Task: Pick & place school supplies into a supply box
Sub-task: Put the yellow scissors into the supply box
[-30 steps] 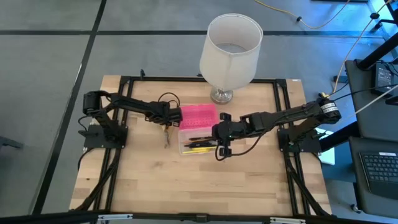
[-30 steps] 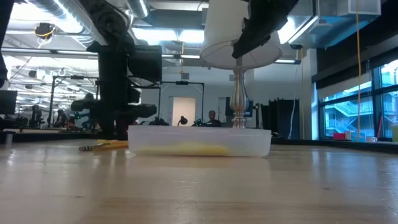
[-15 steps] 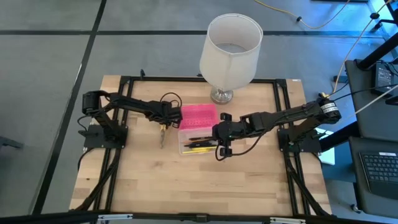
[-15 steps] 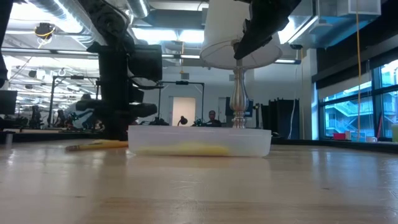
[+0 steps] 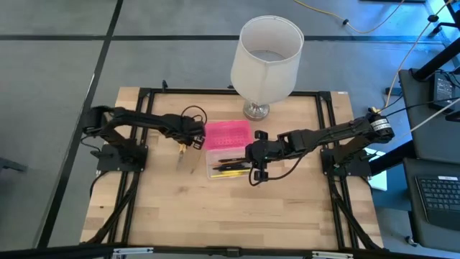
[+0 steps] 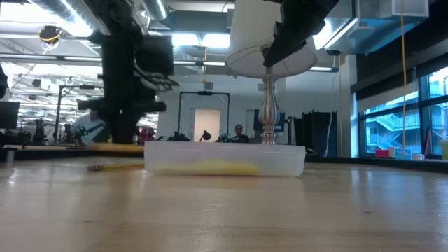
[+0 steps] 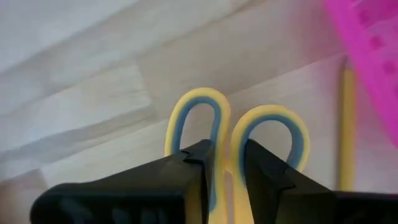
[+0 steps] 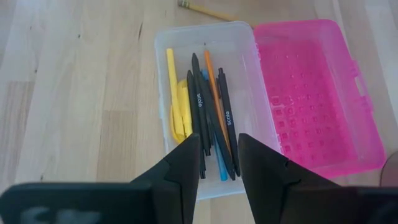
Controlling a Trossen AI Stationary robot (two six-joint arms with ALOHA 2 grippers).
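My left gripper (image 5: 184,147) stands left of the supply box, shut on small yellow-handled scissors (image 5: 179,160) that show lifted in the low view (image 6: 117,148). A yellow pencil (image 5: 192,163) lies flat on the table beside the box, also visible in the low view (image 6: 112,166). The supply box is a clear tray (image 5: 228,165) with its pink lid (image 5: 228,133) folded open toward the far edge. It holds dark pens (image 8: 208,118) and yellow pencils (image 8: 174,93). My right gripper (image 8: 219,165) hovers open above the tray with nothing between its fingers. My left gripper pinches the scissors at the handle end, where the two yellow loops' adjoining sides (image 7: 222,127) meet, between its two fingers (image 7: 198,163). The fingers come from above, pointing steeply down. The scissors hang about level, clear of the table, blades toward the near edge.
A large white lampshade lamp (image 5: 266,56) stands at the table's far edge behind the box. Black frame rails (image 5: 140,101) run along the table's sides. Bare wood (image 5: 230,216) lies toward the near edge.
My left gripper has risen and drawn slightly toward the table's left edge with the scissors. They lay on the table beside the pencil and now hang clear of it. The pencil stays where it was.
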